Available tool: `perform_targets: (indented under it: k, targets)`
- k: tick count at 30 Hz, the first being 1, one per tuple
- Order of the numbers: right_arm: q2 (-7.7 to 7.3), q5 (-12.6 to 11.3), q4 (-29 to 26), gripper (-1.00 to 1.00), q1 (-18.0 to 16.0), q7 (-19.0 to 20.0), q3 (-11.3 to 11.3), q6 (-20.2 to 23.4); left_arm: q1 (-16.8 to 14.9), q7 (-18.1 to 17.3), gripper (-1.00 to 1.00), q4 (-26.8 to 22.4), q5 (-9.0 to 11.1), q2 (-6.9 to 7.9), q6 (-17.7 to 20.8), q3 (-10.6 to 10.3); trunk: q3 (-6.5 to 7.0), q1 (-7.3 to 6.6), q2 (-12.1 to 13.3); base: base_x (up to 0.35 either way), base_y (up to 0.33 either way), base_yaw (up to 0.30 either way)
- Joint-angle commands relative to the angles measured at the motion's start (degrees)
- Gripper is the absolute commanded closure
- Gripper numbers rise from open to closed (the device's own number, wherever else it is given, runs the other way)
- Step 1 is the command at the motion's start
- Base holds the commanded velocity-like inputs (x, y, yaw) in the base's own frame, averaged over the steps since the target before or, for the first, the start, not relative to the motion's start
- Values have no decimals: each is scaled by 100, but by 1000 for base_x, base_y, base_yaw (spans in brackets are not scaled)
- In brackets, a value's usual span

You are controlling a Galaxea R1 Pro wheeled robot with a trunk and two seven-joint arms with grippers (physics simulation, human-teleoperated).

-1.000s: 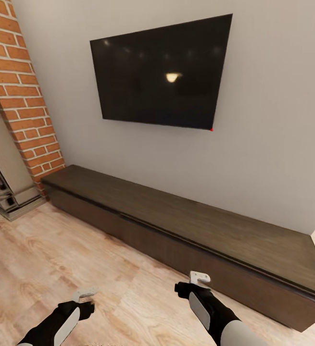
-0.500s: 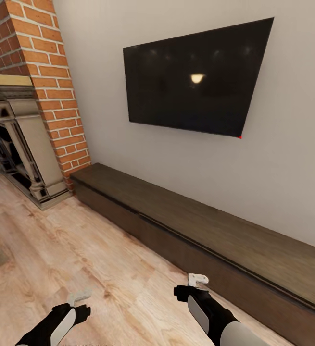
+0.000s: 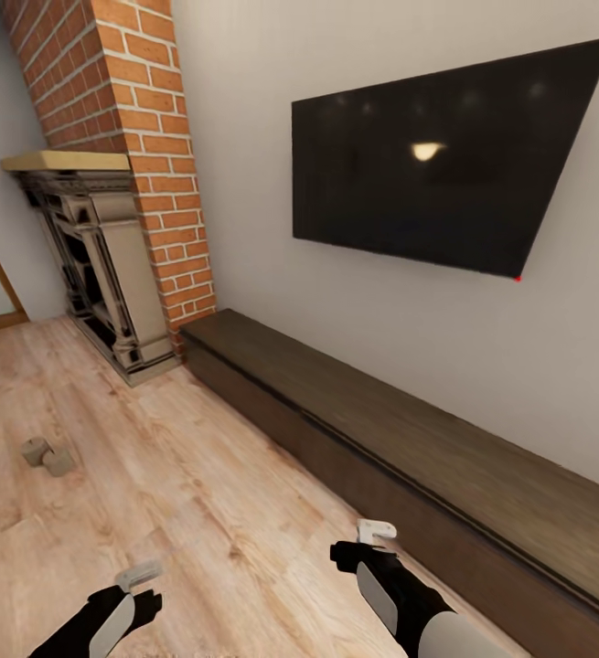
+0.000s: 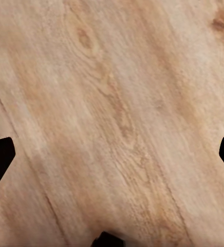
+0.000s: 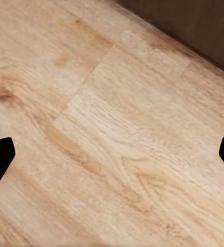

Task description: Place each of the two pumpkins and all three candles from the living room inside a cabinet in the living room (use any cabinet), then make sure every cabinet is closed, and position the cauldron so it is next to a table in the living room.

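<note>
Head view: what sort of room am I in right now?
Most likely a living room: a black TV hangs on the wall above a long, low dark-wood cabinet, with a brick fireplace at its end and a light wood plank floor.

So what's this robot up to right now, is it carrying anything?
No, it is carrying nothing. Both the left gripper and the right gripper are open and hang over bare wood floor. The robot faces a long, low dark cabinet under a wall-mounted TV, and the cabinet's fronts look closed. A brick fireplace stands at the cabinet's far end. Two small tan objects lie on the floor off to the left, too small to identify.
</note>
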Motion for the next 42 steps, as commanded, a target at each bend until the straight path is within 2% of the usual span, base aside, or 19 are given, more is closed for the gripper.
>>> perform_targets:
  k: [1,6,9,15,31,38,42]
  targets:
    - [-6,-49,-11,-100,-3,-49,56,20,-2,49,-100,-12,60,10,18,-45,13,-23,39,0,0,290]
    - [-6,-49,-9,-100,-3,-48,68,11,-2,57,-100,-11,60,17,14,-36,103,-133,239,0,0,290]
    - [-6,-49,-9,-100,-3,-48,69,9,-2,75,-100,-11,60,23,8,-6,103,-133,239,0,0,290]
    - [-6,-44,-9,-100,-3,-48,69,3,-2,116,-100,-5,60,17,-227,194,103,-133,239,0,0,290]
    - [-9,-40,-9,-100,-3,-48,85,-7,-2,120,-100,-5,53,7,-351,214,103,-133,239,0,0,290]
    - [-8,-47,134,-100,-3,-52,423,-249,-2,111,-100,-8,46,7,-356,220,103,-133,239,0,0,290]
    - [-6,-48,202,-100,-3,-48,502,-332,-2,111,-100,-6,43,7,-357,215,103,-133,239,83,0,290]
